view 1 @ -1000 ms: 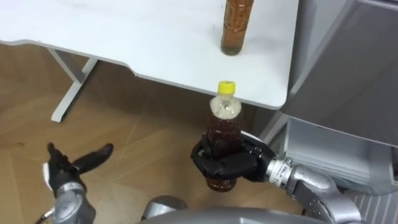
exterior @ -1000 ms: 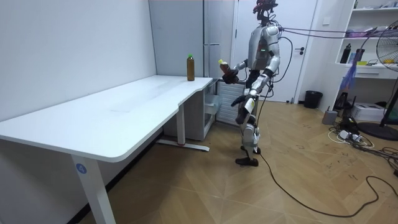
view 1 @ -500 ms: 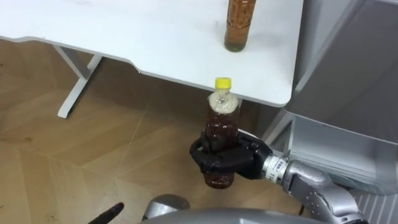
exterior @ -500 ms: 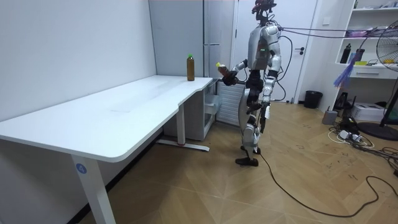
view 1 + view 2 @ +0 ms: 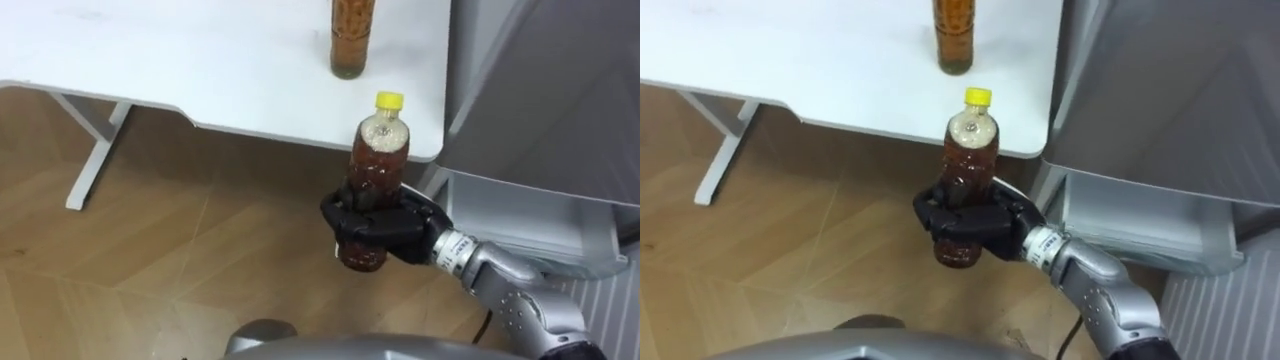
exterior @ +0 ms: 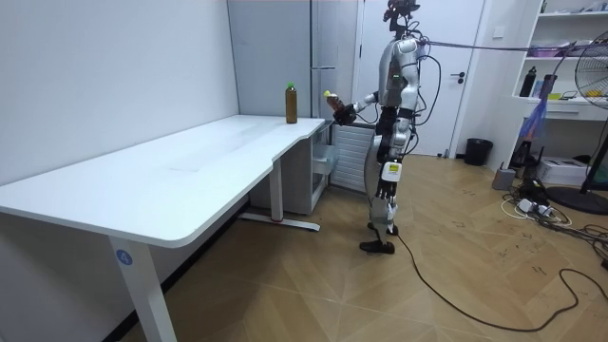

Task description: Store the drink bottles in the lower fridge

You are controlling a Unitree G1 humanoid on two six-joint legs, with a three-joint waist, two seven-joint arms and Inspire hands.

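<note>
**Drink in our right hand, off the bench's corner**

We stand on the wooden floor (image 5: pixel 150 250) at the end of the white bench (image 5: pixel 200 70), beside the grey fridge (image 5: pixel 540 90). Our right hand (image 5: pixel 385 225) is clenched round the lower half of a brown drink bottle (image 5: pixel 377 160) with a yellow cap. It holds the bottle tilted in the air, just off the bench's near right corner and in front of the fridge. A second brown bottle (image 5: pixel 350 40) stands on the bench near its right edge, well apart from the held one. In the room view our left hand (image 6: pixel 389 174) hangs at our side; it is open.
</note>
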